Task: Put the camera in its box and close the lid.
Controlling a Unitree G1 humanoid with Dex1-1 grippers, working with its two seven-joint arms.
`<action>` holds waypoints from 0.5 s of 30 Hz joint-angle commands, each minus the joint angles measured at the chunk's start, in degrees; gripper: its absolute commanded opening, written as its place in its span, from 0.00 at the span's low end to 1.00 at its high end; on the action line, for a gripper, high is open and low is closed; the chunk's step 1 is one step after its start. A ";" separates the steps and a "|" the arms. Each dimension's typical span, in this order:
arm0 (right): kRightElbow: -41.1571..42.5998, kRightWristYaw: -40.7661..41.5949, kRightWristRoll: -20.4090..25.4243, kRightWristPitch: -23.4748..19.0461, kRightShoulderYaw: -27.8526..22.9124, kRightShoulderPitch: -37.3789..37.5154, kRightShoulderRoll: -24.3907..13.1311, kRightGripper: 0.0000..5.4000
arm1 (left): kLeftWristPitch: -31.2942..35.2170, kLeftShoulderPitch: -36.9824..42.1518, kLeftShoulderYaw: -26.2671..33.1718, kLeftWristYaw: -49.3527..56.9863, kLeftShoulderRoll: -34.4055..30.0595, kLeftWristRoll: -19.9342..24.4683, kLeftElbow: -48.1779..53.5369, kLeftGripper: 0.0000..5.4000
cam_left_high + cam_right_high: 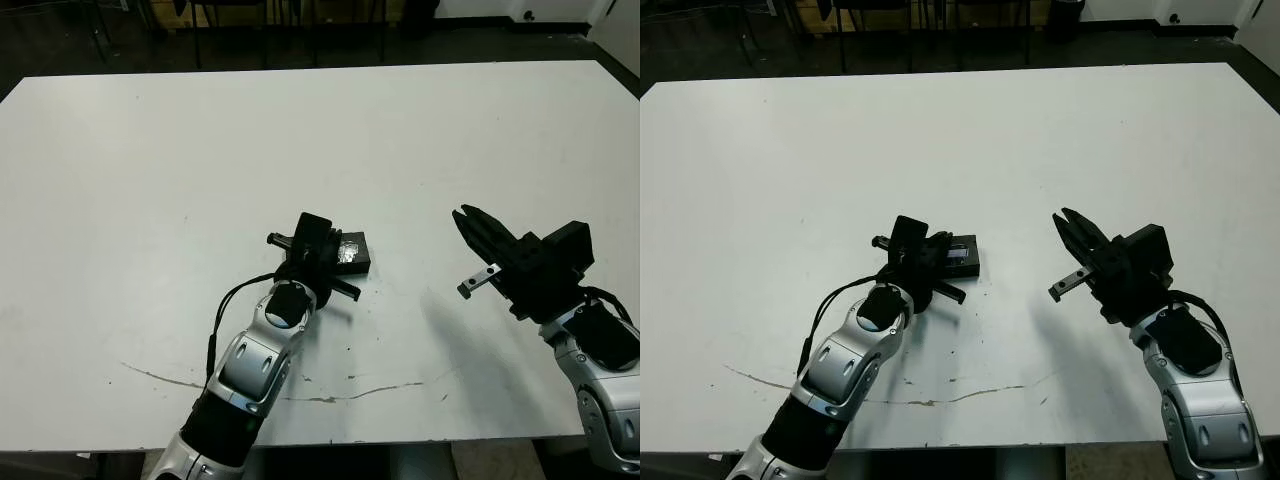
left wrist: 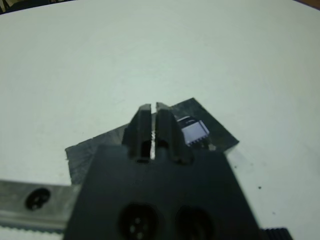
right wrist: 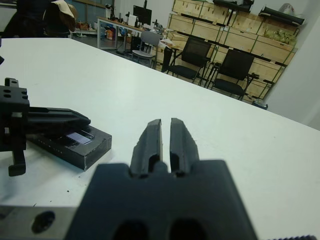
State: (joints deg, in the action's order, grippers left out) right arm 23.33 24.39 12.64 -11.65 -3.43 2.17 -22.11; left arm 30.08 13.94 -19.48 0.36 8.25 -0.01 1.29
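Lid, a flat black rectangular cover with a glossy patch, lies shut over its box near table centre; left gripper, fingers nearly together and empty, rests on it, probably pressing it home; right gripper, narrow and empty, hovers well apart on the right; camera not visible, presumably inside.

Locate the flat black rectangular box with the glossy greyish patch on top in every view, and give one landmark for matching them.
Left eye view: the closed black box lies mid-table under the left gripper.
Right eye view: same place.
Left wrist view: beneath that gripper's shut fingers, patch showing.
Right wrist view: beyond the right gripper, on the table.
Shared landmark: the glossy patch.
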 commanded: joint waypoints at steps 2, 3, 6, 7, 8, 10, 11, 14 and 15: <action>-0.50 0.61 -0.22 0.45 -0.01 0.48 -0.39 0.00 | 3.89 -3.13 1.78 -0.80 1.24 2.06 -1.80 0.00; -0.26 0.59 -0.28 0.54 -0.08 0.63 -0.43 0.00 | 4.63 -3.45 2.42 -0.76 1.50 2.82 -1.87 0.00; 1.59 0.25 -0.73 -0.50 -0.08 1.18 -0.92 0.00 | 5.73 -4.62 3.38 -0.89 1.09 4.38 -2.01 0.00; 2.20 0.10 -0.72 -1.01 -0.12 1.37 -1.02 0.00 | 5.84 -5.23 3.54 -0.98 0.71 4.69 -2.02 0.00; 2.44 0.05 -0.59 -1.25 -0.18 1.52 -1.01 0.00 | 5.91 -5.79 3.58 -0.99 0.31 4.85 -1.92 0.00; 2.88 -0.16 -0.65 -1.71 -0.14 1.89 -1.02 0.00 | 6.07 -7.27 3.27 -1.15 -0.77 4.71 -0.58 0.00; 2.88 -0.19 -0.84 -1.55 -0.06 2.08 -1.03 0.00 | 6.30 -8.28 3.11 -1.50 -1.43 4.82 0.99 0.00; 3.05 -0.10 -0.94 -1.00 0.12 2.73 -0.83 0.00 | 7.24 -11.55 2.94 -3.02 -3.30 5.64 7.38 0.00; 3.14 -0.13 -0.99 -0.72 0.18 3.03 -0.66 0.00 | 7.48 -13.00 2.97 -3.79 -4.19 6.11 10.56 0.00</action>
State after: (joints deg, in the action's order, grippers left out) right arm 26.38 24.30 12.05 -11.85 -3.38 4.07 -22.48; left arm 33.31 5.40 -16.63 -2.79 6.43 5.84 11.39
